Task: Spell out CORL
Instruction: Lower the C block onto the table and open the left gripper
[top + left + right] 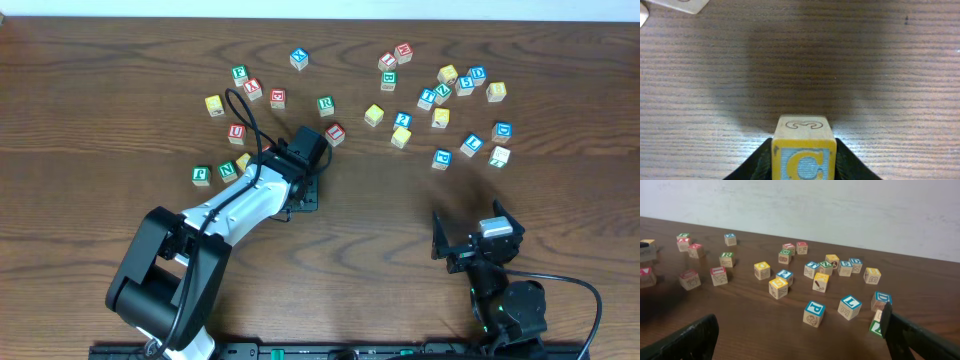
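Note:
My left gripper (804, 170) is shut on a yellow cube with a C on a blue field (803, 150), held low over bare wood. In the overhead view this gripper (303, 188) is left of centre and hides the cube. The green R cube (326, 104) stands just beyond it and also shows in the right wrist view (727, 259). The blue L cube (471, 144) is at the right and shows in the right wrist view (850, 306). Several yellow cubes, such as one (374, 115) near the middle, lie loose; their letters are unreadable. My right gripper (478, 238) is open and empty (800, 347).
Many other letter cubes are scattered across the far half of the wooden table: a red and green group at the left (236, 131), a blue, green and yellow cluster at the right (462, 84), and a blue P cube (442, 158). A red cube (335, 133) sits close to the left wrist.

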Motion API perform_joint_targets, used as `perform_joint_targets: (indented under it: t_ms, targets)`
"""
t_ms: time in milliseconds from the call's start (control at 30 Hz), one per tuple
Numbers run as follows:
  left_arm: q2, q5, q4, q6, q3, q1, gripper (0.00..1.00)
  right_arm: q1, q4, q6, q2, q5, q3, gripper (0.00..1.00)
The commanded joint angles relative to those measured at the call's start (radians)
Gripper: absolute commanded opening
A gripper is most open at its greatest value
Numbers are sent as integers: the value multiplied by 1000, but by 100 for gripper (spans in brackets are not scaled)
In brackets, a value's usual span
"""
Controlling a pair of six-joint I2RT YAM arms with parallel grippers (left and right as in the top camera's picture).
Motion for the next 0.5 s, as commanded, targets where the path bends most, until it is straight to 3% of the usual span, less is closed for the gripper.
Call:
perform_joint_targets:
  t_ms: [0,467]
  targets:
    - [16,-4,1,3,-6,3,36,-6,-4,-12,-5,2,-1,99]
    - [16,-1,0,3,-6,3,42,-6,-4,-12,-5,2,-1,99]
